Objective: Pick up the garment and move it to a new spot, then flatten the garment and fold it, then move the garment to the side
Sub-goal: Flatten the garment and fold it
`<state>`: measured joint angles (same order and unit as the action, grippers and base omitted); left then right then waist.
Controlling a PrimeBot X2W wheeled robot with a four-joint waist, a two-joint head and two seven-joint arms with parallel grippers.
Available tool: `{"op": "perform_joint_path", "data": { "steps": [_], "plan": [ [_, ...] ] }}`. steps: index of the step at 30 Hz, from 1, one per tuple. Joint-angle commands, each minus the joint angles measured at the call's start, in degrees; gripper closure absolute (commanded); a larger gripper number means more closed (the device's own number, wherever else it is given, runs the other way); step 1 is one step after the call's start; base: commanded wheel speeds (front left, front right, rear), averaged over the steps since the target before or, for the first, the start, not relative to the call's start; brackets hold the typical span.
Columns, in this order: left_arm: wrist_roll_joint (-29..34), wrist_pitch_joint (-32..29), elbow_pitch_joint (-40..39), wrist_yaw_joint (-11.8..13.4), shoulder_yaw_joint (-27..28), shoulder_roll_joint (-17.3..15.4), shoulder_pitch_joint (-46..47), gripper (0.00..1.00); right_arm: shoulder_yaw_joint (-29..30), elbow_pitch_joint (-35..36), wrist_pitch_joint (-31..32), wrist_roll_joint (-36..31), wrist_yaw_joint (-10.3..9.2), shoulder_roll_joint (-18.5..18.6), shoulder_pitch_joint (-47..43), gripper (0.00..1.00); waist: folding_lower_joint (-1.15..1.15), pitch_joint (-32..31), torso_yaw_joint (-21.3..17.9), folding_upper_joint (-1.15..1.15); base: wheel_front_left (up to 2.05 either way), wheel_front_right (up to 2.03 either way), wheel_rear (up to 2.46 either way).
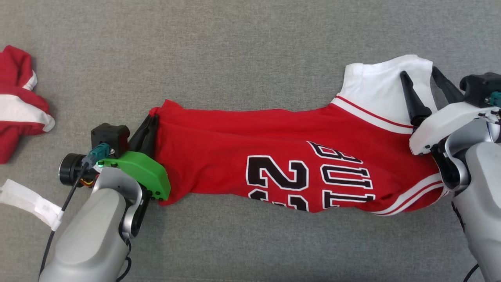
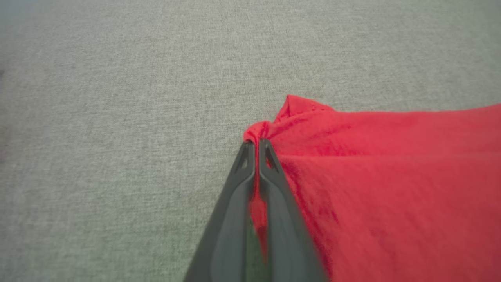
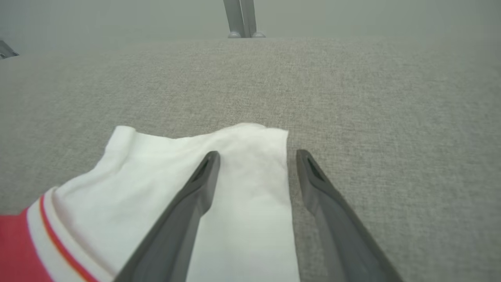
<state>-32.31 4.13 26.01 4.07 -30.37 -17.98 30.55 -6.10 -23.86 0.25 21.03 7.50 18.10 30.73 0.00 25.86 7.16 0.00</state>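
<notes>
Right now my left gripper (image 2: 254,143) is clamped on a bunched red corner of the basketball jersey (image 1: 274,164). A twist of cloth is pinched at the fingertips, and more of it shows in the slot between the fingers. From that pinch the jersey lies stretched across the grey fabric surface (image 1: 250,47) to my right gripper (image 1: 419,71). Its fingers are spread wide and grasp nothing: one is over the white shoulder panel (image 3: 242,156), the other just off the panel's edge over bare surface.

I judge the jersey light, limp and fairly slick. It should sag and crease wherever it is unsupported, and a thin pinch could slide out under a pull. On the right I would take the white panel's edge between the fingertips, catching every layer. A second red-and-white garment (image 1: 19,102) lies well apart, beyond the left wrist.
</notes>
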Motion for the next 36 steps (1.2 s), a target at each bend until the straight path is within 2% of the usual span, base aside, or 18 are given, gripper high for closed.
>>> {"op": "perform_joint_path", "data": {
  "steps": [1, 2, 4, 5, 9, 14, 18, 22, 29, 33, 36],
  "plan": [
    [0.0, 0.2, 0.4, -0.1, -0.3, 0.1, 0.6, 1.00, -0.7, -2.1, 0.2, 0.5, -0.02, 0.8, 1.3, 0.00, 0.00, 0.8, 1.2, 0.00, 0.00, 0.00, 0.00],
    [0.0, 0.4, 0.6, -0.3, -0.4, 0.2, 0.6, 1.00, -1.6, -3.9, 0.3, 1.1, -0.02, 1.1, 2.2, 0.00, 0.00, 0.6, 1.4, 0.00, 0.00, 0.00, 0.00],
    [0.2, 1.0, 0.7, -0.3, -0.5, 0.3, 0.7, 1.00, -2.9, -6.4, -0.1, 2.3, -0.02, 1.6, 3.3, 0.70, 0.00, 0.4, 1.4, 0.00, 0.00, 0.00, 0.00],
    [0.2, 1.4, 0.7, -0.3, -0.5, 0.3, 0.6, 1.00, -3.7, -7.3, -0.5, 2.7, -0.02, 1.9, 3.6, 1.00, 0.00, 0.1, 1.3, 0.00, 0.00, 0.00, 0.00],
    [0.7, 3.5, -0.5, 0.9, 0.1, -0.5, -0.3, 1.00, -5.7, -7.5, -4.4, 4.2, -0.03, 3.3, 4.9, 1.00, 0.00, -1.2, 0.2, 0.00, 0.00, 0.00, 0.00],
    [1.7, 6.1, -4.9, 3.3, 1.8, -2.5, -1.4, 1.00, -5.8, -3.7, -10.6, 4.2, -0.03, 5.0, 4.6, 1.00, 0.00, -3.9, -1.5, 0.00, 0.00, 0.00, 0.00],
    [2.7, 7.6, -11.0, 5.7, 3.5, -4.3, -2.2, 1.00, -4.3, 2.4, -13.2, 4.1, -0.03, 6.0, 2.7, 1.00, 0.00, -6.6, -2.8, 0.00, 0.00, 0.00, 0.00],
    [4.0, 8.6, -18.7, 8.5, 5.2, -6.0, -2.9, 1.00, -1.4, 11.7, -14.0, 2.4, -0.03, 6.7, 0.0, 1.00, 0.00, -9.6, -4.1, 0.00, 0.00, 0.00, 0.00],
    [7.5, 8.6, -35.1, 13.7, 8.8, -9.7, -2.6, 1.00, 8.3, 31.5, -9.5, -3.0, -0.03, 5.3, -4.8, 1.00, 0.00, -13.8, -6.2, 0.00, 0.00, 0.00, 0.00],
    [9.7, 6.8, -44.3, 15.4, 11.0, -12.5, -0.4, 1.00, 12.3, 43.0, -4.3, -4.9, -0.03, 5.2, -5.1, 1.00, 0.00, -15.4, -7.1, 0.00, 0.00, 0.00, 0.00],
    [10.6, 4.9, -49.4, 16.0, 11.9, -13.9, 1.6, 1.00, 14.7, 48.4, -0.9, -5.5, -0.03, 5.9, -3.4, 1.00, 0.00, -16.2, -7.5, 0.00, 0.00, 0.00, 0.00]
  ]
}}
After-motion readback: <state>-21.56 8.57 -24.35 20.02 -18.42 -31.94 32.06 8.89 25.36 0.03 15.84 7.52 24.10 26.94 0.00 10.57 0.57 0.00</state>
